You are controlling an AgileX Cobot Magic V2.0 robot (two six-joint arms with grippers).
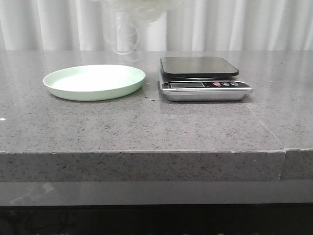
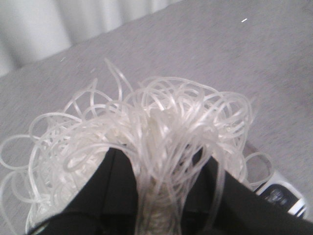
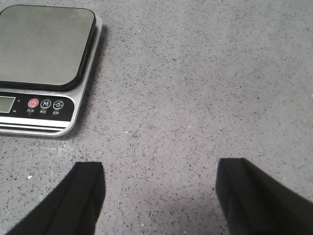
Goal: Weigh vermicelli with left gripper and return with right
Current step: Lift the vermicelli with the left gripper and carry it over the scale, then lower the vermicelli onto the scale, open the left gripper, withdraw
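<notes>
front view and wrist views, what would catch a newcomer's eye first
The vermicelli, a fluffy tangle clamped in the left end effector, hangs high above the table. Below, the pale green plate lies bare on the left and the scale is unloaded beside it.

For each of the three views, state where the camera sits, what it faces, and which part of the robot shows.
Front: forward over the table, facing plate and scale; no arm visible.
Left wrist: on the left arm, facing its tool clamped on the vermicelli.
Right wrist: on the right arm, facing its open tool above the table.
All three show the scale.
</notes>
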